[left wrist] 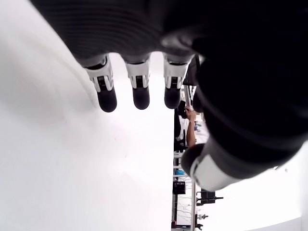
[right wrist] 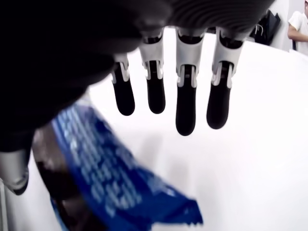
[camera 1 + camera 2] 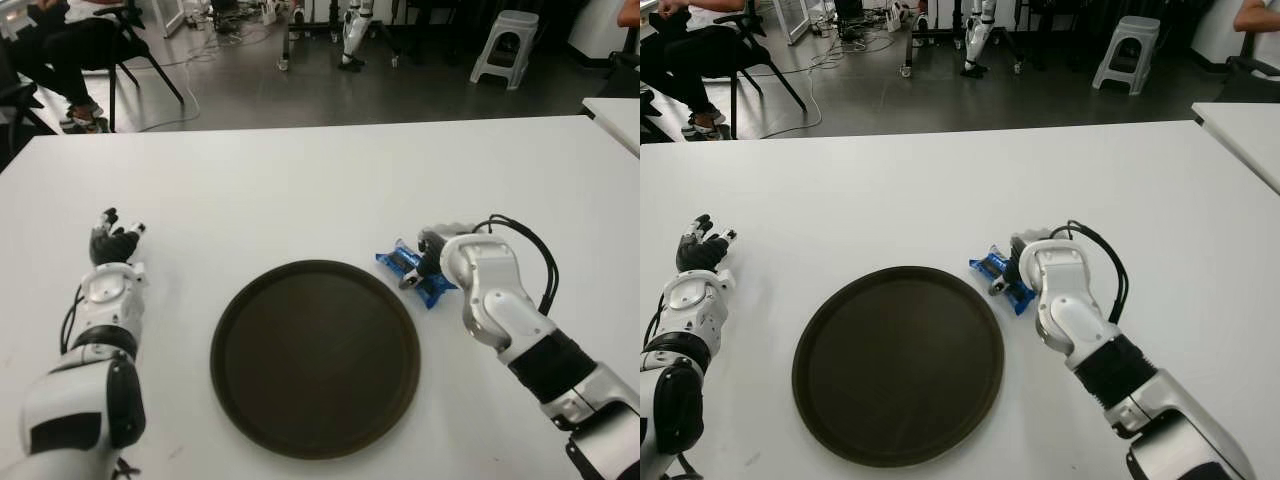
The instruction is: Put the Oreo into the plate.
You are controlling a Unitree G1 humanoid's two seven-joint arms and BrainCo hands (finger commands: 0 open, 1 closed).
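the left hand [image 3: 112, 243] shows at about nine o'clock from the plate [image 3: 315, 356], well apart from it, over bare white worktop [image 3: 300, 190]; its own wrist view shows the fingers [image 1: 107, 98] hanging loosely extended with nothing in them. the dark round plate lies in the middle of the near half of the worktop, with open white surface all around its rim and a wide free stretch toward the far edge at twelve o'clock. just beside the rim at about two o'clock lies the blue oreo [image 3: 408, 268] packet, on the worktop and outside the plate, apart from the rim by a thin strip of white. the right hand [image 3: 438, 250] sits at the packet's three o'clock side, its forearm running back toward five o'clock with black cables looping over it. in the eye views the hand covers part of the packet, so contact is hard to judge there; the right wrist view shows what they hide: the four fingers [image 2: 185, 108] are stretched out straight above the worktop, not closed, with the blue wrapper under the palm and nothing clearly gripped. nothing stands between packet and plate. beyond the far worktop edge are grey floor, a seated person [image 3: 60, 50] at eleven o'clock, and a grey stool [image 3: 506, 45] at one o'clock.
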